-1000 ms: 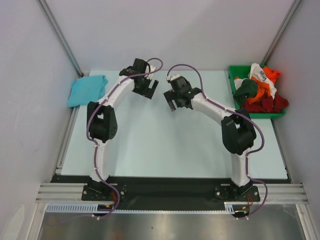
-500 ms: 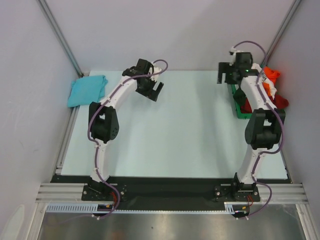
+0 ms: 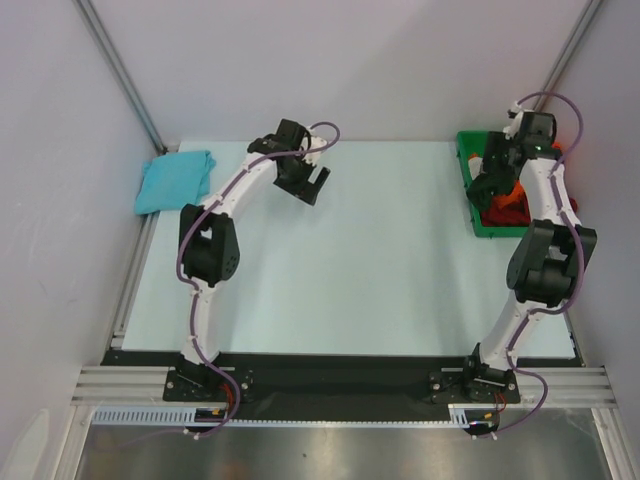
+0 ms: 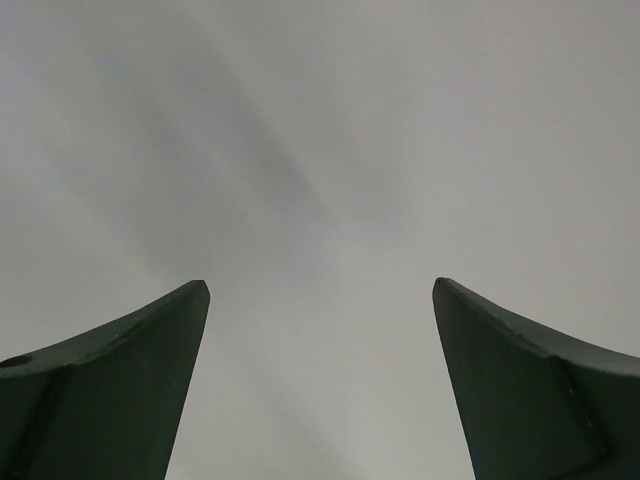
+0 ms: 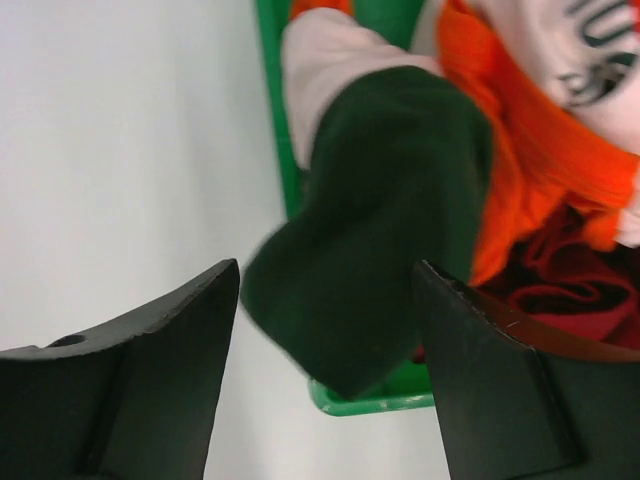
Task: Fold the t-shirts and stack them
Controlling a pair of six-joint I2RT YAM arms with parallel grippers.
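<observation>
At the table's (image 3: 350,265) 2 o'clock corner, the right gripper (image 3: 495,172) hangs over the bin (image 3: 467,188) with its jaws spread wide and nothing between them gripped. From its wrist camera, the cream shirt's (image 5: 325,60) dark green sleeve (image 5: 390,210) fills the gap between the two fingertips, lying lower than them and draped across the bin's rim. Whether either finger touches the cloth cannot be told. An orange shirt (image 5: 530,150) lies against the sleeve at 2 o'clock of it, and a red shirt (image 5: 560,290) sits at 4 o'clock, down in the bin. Well apart, at the table's 10 o'clock corner, a teal shirt (image 3: 175,180) lies folded. The left gripper (image 3: 316,181) hovers near 12 o'clock, between teal shirt and bin, jaws also apart and empty; its camera shows only blank grey.
</observation>
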